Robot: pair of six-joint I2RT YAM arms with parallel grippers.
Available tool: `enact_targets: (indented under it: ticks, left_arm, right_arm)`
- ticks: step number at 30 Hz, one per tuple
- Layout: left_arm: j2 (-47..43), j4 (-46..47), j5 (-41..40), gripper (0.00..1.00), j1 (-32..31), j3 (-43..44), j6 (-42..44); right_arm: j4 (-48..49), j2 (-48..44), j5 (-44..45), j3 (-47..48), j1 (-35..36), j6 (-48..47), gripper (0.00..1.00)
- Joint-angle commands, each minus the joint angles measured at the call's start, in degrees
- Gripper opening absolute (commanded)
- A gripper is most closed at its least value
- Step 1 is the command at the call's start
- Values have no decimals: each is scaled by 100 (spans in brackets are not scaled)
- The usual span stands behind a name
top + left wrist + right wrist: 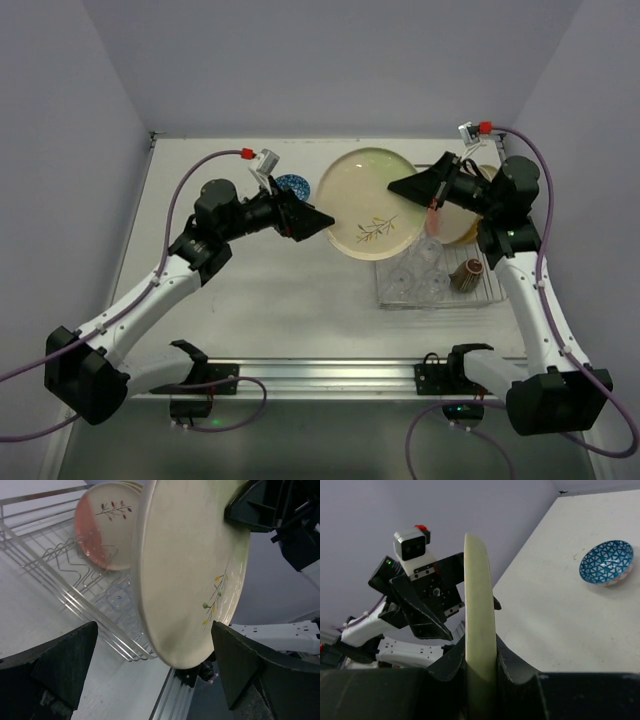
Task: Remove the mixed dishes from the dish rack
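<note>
While your right gripper (400, 186) clamps the rim of the cream plate (365, 195) by the dish rack (490, 290), your left gripper (316, 221) stands wide open.

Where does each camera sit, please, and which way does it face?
Top external: above, behind the bases, looking down on left arm, right arm, dish rack and plate.
Left wrist: on the left arm, facing the plate's front and the rack; the open left end effector frames the bottom.
Right wrist: on the right arm, sighting along the plate's rim clamped in the right end effector, toward the blue bowl.
Shared: all three show the plate.
</note>
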Motion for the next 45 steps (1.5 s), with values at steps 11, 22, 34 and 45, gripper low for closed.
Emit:
enact_targets:
  ticks: [11, 22, 34, 45]
  left_arm:
    - [562, 4117, 1889, 60, 29, -474, -2201]
    - [703, 4426, 1838, 0, 20, -649, -2588]
    - [-623, 1720, -744, 0, 37, -597, -2675]
    - [-1266, -11, -2540, 0, 886, -387, -3150]
  right_arm:
    - [1758, -87, -608, -327, 183, 1075, 0]
    - [1891, -8, -565, -485, 210, 1155, 0]
    - [-85, 449, 656, 51, 201, -129, 63]
    - [-1703, 11, 2599, 227, 201, -1016, 99]
